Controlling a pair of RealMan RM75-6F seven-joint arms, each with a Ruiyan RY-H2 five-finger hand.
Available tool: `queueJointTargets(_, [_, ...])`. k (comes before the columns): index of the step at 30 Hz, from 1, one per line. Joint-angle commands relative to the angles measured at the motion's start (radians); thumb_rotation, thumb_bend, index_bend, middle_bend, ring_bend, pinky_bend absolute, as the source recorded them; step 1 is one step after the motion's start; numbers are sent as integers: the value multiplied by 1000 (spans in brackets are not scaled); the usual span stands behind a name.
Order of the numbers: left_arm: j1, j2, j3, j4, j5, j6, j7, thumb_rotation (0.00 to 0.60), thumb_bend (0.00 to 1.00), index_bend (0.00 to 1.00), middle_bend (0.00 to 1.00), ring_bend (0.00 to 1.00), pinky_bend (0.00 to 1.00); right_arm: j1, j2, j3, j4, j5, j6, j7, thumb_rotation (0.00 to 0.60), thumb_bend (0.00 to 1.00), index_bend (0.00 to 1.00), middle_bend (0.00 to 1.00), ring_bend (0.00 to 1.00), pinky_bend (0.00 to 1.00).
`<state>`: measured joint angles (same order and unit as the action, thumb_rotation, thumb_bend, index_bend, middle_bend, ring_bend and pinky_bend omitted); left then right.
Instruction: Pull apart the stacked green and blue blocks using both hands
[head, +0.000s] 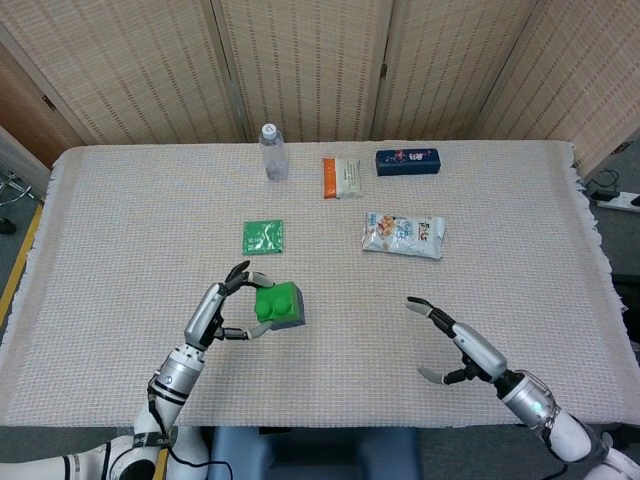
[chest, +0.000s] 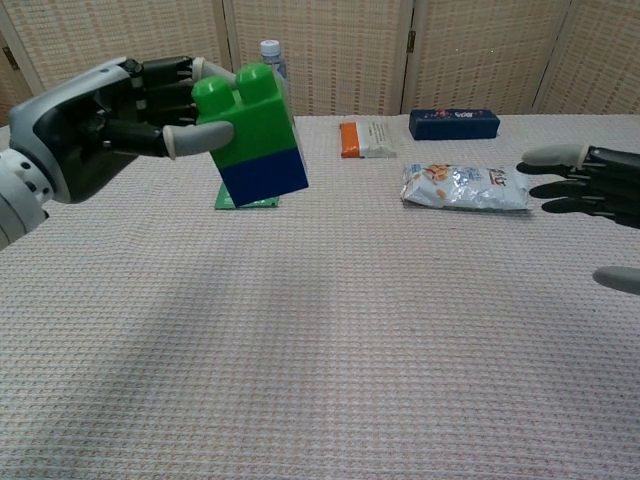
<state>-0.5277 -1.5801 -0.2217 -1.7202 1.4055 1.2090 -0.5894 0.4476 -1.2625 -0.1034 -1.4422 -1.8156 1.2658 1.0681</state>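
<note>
The green block (chest: 245, 118) sits on top of the blue block (chest: 264, 176), and the two are stuck together. They are up in the air above the worktop (head: 120, 250), tipped a little to one side. The left hand (chest: 95, 120) grips them. Its thumb presses on the front of the green block and its other fingers wrap around the back.

The right hand (chest: 585, 195) holds nothing. Its fingers are spread apart and point toward the blocks. It floats over the worktop, well apart from the blocks.

A flat green packet (head: 263, 237) lies on the worktop, near the held blocks and a bit farther back. A white snack bag (head: 403, 234) lies to the right of it. Farther back there is a clear water bottle (head: 273, 152) standing upright. Next to it lies an orange and white packet (head: 342, 177), and just beside that a dark blue box (head: 407, 161). The worktop has a pale woven cloth on it. Behind it stand tan woven screens (head: 300, 60).
</note>
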Motion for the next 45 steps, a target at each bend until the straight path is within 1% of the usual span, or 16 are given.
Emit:
queueJointTargets(1, [10,18,0,-18,4,9,-12,600,400,786,894,395,13,96,-64,12,79,45,-87,179,600,360,0,0,0,0])
queueJointTargets(5, [15,39,-9,-30,-6,9,-27,600,400,785,894,395,13,137,-87,22,97,85,-142,281,600,360,0,0,27,11])
queueJointTargets(8, [15,44,-10,-30,-11,3,-33,600,400,785,894,395,13,169,-114,22,120,87,-173,354,600,360,0,0,45,22])
queueJointTargets(12, [14,44,-7,-31,-10,-2,-38,600,400,786,894,395,13,201,-164,25,147,93,-187,469,600,360,4,0,56,26])
queueJointTargets(17, [13,33,3,-25,1,2,-25,600,401,786,894,395,12,232,-235,28,186,94,-200,517,600,361,25,0,65,36])
queueJointTargets(20, [12,25,7,-19,6,4,-18,600,400,786,894,395,12,247,-263,31,189,99,-206,523,600,360,34,0,64,36])
queueJointTargets(24, [14,14,9,0,9,11,-16,600,401,786,894,395,11,255,-287,46,166,123,-203,531,600,360,44,0,63,36])
queueJointTargets(27, [13,8,10,14,3,7,-21,600,401,786,894,395,12,259,-296,58,146,138,-203,507,600,361,51,0,63,36])
queueJointTargets(29, [12,4,10,22,1,4,-21,600,401,786,894,395,11,263,-296,66,129,147,-203,499,600,361,53,0,64,36])
queueJointTargets(30, [11,0,10,26,0,3,-22,600,401,786,894,395,11,286,-286,92,106,159,-217,497,600,360,54,0,64,36])
queueJointTargets(35, [6,-13,10,37,-2,-4,-25,600,401,785,894,395,11,304,-282,118,51,196,-246,440,600,361,54,0,63,36])
queueJointTargets(45, [-2,-24,-1,48,-6,-6,-19,600,403,786,894,395,9,322,-299,135,1,225,-274,385,600,361,54,0,62,36])
